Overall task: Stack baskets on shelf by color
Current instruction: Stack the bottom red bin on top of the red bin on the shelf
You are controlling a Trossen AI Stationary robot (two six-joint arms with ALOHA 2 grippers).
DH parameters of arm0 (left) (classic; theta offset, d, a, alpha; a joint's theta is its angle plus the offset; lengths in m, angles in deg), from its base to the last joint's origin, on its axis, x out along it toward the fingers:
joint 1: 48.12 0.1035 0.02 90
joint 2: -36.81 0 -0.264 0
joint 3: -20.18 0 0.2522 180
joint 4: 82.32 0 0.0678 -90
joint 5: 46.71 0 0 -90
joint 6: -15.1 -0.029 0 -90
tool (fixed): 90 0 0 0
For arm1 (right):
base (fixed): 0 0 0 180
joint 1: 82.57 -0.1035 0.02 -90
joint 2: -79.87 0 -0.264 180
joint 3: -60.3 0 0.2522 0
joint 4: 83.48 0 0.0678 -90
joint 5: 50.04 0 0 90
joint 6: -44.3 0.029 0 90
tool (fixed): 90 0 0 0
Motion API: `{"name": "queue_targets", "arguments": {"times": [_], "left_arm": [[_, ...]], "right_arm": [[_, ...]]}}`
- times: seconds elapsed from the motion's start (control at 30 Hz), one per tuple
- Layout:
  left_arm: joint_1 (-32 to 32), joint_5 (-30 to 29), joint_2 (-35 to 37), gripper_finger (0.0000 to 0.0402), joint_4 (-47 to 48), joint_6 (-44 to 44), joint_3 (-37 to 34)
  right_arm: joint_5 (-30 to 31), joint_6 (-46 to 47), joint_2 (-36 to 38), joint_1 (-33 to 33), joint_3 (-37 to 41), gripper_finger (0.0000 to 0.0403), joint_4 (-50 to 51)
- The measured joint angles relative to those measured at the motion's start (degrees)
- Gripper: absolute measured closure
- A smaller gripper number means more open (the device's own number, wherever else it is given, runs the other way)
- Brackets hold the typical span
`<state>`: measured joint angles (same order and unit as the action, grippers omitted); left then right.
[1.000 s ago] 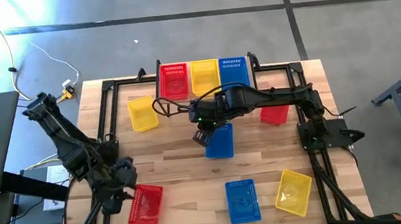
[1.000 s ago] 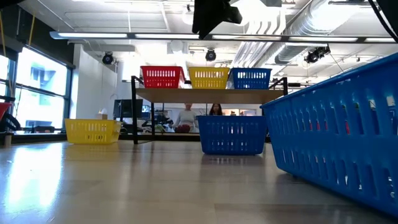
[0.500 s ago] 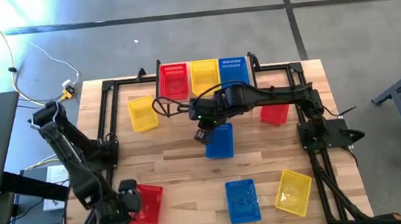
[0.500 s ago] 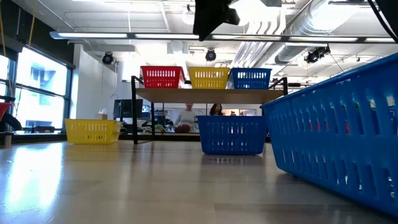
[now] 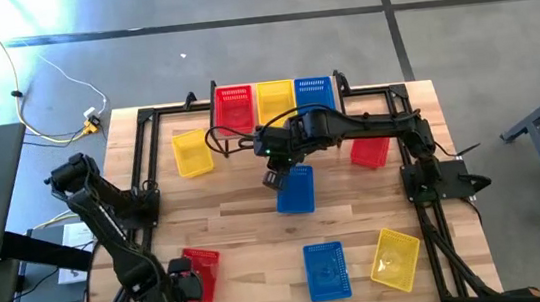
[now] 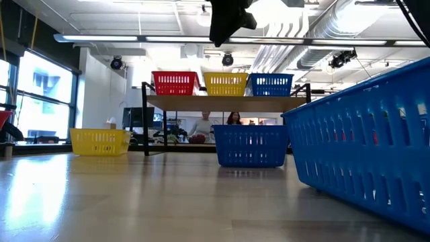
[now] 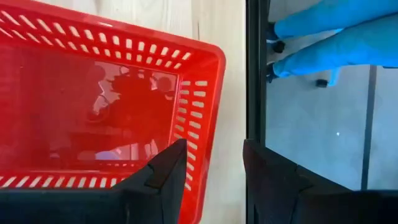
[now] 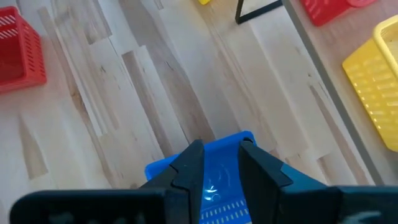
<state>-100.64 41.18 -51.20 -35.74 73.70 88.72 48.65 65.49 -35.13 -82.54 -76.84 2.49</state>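
Here, left gripper [image 7: 211, 168] fingers straddling red basket [image 7: 93, 99] wall

Left gripper [image 5: 186, 288] now drawn back to red basket's [image 5: 201, 275] near-edge end.

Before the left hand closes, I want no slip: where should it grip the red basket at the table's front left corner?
Grip the red basket's short end wall from above, straddling its rim: the left hand's open fingers already bracket that upright wall.
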Motion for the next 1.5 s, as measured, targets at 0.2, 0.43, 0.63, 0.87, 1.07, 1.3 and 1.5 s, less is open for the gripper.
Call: {"name": "queue_targets", "arguments": {"times": [0.2, 0.43, 0.63, 0.87, 1.07, 1.3, 1.5], "left_arm": [[-0.17, 0.01, -3.16, 0.0255, -0.87, 1.43, 0.00], [-0.15, 0.98, -7.25, 0.0266, -0.95, 4.33, 0.00], [-0.06, 1.25, -7.54, 0.0344, -0.92, 5.26, 0.00], [1.60, 0.98, -3.92, 0.0389, -0.27, 5.31, 0.02], [4.98, -1.35, 1.94, 0.0399, 1.43, 5.29, 0.04], [9.81, -4.99, 9.58, 0.0401, 3.31, 5.29, 0.04], [14.23, -8.53, 15.20, 0.0401, 4.81, 3.92, 0.04]], "right_arm": [[-0.26, -0.72, 0.01, -0.01, 0.00, 0.0318, 0.00], [-0.33, -0.72, 0.02, -0.02, 0.00, 0.0318, 0.14], [-1.21, -0.70, 0.00, -0.04, 0.00, 0.0318, 0.70], [-3.01, -0.49, 0.02, -0.17, 0.00, 0.0318, 2.86], [-2.33, -2.10, 0.00, -0.17, 0.00, 0.0318, 4.63], [-0.53, -3.72, 0.01, -0.06, 0.00, 0.0318, 5.15], [-0.24, -3.72, 0.00, -0.02, 0.00, 0.0318, 4.85]]}}
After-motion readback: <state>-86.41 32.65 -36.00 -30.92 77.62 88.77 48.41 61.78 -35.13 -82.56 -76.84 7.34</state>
